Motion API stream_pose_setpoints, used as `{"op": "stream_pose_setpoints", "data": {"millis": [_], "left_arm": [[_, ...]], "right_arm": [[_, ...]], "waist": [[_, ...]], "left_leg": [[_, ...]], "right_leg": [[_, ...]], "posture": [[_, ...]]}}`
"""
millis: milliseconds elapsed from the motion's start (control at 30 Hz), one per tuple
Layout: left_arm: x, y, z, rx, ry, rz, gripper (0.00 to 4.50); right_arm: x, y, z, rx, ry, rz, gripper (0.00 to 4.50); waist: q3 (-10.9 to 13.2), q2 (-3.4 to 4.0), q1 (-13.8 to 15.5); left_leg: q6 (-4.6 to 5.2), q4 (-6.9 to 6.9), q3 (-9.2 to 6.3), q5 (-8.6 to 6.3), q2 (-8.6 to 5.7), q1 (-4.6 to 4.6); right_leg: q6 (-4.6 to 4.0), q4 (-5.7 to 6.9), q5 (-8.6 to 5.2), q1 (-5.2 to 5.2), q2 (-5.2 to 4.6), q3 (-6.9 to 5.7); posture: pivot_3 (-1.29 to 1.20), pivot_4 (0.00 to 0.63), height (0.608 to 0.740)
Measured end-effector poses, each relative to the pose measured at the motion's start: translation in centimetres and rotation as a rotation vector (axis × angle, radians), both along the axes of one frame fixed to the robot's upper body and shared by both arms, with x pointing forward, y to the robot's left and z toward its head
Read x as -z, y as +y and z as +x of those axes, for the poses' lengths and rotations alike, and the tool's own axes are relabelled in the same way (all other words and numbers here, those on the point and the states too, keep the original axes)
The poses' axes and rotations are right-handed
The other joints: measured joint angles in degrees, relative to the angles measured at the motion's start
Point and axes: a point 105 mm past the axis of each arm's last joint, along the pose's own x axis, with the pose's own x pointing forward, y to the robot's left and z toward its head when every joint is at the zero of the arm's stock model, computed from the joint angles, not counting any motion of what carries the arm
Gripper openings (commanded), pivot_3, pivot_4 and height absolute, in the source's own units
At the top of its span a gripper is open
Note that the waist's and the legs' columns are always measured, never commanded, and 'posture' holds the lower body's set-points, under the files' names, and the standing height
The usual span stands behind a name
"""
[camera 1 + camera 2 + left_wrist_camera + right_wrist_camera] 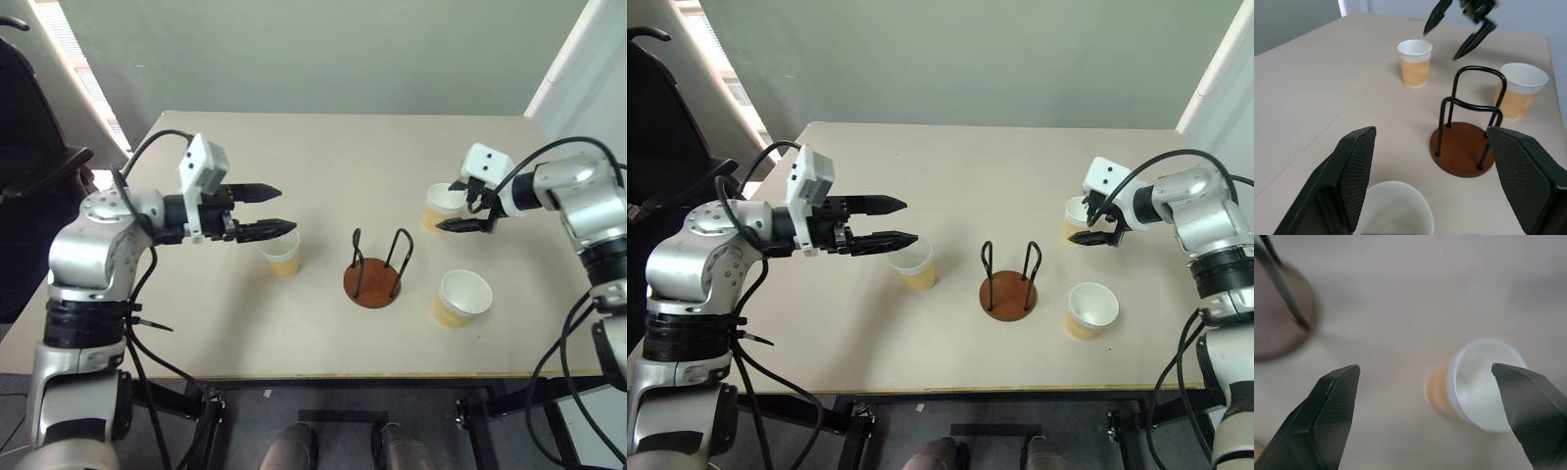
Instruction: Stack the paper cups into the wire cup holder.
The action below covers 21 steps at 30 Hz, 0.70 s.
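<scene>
Three paper cups stand upright on the table: one left of centre (281, 253), one at the right rear (443, 206), one at the right front (462, 297). The wire cup holder (373, 282), a reddish-brown disc with two black wire loops, stands between them with nothing in it. My left gripper (284, 209) hovers open just above and behind the left cup (1396, 213), pointing roughly level toward the holder (1465, 149). My right gripper (446, 206) is open and angled down over the right rear cup (1479, 384), its fingers on either side of the cup and above it, not touching.
The beige table (323, 157) has bare room at the back and at the front left. Its front edge runs close below the holder and the front cup. A dark chair (29, 147) stands off the table's left side.
</scene>
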Motion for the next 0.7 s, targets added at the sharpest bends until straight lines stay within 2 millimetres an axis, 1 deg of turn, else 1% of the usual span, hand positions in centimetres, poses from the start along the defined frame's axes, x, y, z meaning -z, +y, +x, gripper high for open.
{"op": "stream_pose_setpoints", "data": {"millis": [67,167,267,433,533,700], "left_arm": [[-0.2,0.3,-0.1,-0.007,-0.008,-0.008,3.88],[-0.5,0.6,-0.1,-0.016,-0.018,-0.014,3.88],[-0.4,0.9,-0.2,-0.024,-0.01,-0.016,3.88],[-0.4,0.9,-0.4,-0.011,-0.004,-0.024,3.88],[-0.4,1.0,-0.6,0.005,-0.004,-0.018,3.92],[-0.6,0.9,-1.0,0.045,-0.024,-0.005,3.92]], "right_arm": [[0.6,-0.3,0.5,0.009,0.014,-0.029,4.5],[0.8,-0.3,1.3,0.013,0.013,-0.063,4.5],[0.8,-0.5,1.9,0.032,0.009,-0.085,4.5],[1.3,0.1,2.5,0.027,0.018,-0.108,4.5],[1.9,0.0,2.5,0.028,0.035,-0.122,3.96],[2.4,0.5,2.6,0.014,0.051,-0.127,2.26]], "waist": [[0.0,0.0,0.0],[0.0,0.0,-0.1],[0.0,0.0,-0.1],[0.0,0.0,0.0],[0.0,0.0,0.0],[0.0,0.0,-0.1]], "left_leg": [[-0.03,-0.05,-0.01,-0.02,0.01,0.0],[-0.07,-0.13,-0.04,-0.05,0.01,0.02],[-0.11,-0.16,-0.07,-0.06,0.02,0.02],[-0.23,-0.2,-0.11,-0.09,0.02,0.02],[-0.34,-0.2,-0.11,-0.1,0.02,0.01],[-0.44,-0.23,-0.12,-0.14,0.02,0.01]], "right_leg": [[-0.04,0.05,-0.02,-0.04,0.0,-0.01],[-0.12,0.07,0.01,-0.07,0.02,-0.01],[-0.24,0.07,-0.04,-0.08,0.02,-0.03],[-0.29,0.06,-0.04,-0.1,0.02,-0.05],[-0.29,0.05,-0.04,-0.1,0.02,-0.06],[-0.31,0.04,-0.05,-0.14,0.04,-0.06]], "posture": [[0.0,0.15,0.74],[0.0,0.15,0.74],[0.0,0.15,0.74],[0.0,0.15,0.74],[0.0,0.15,0.74],[0.0,0.15,0.74]]}}
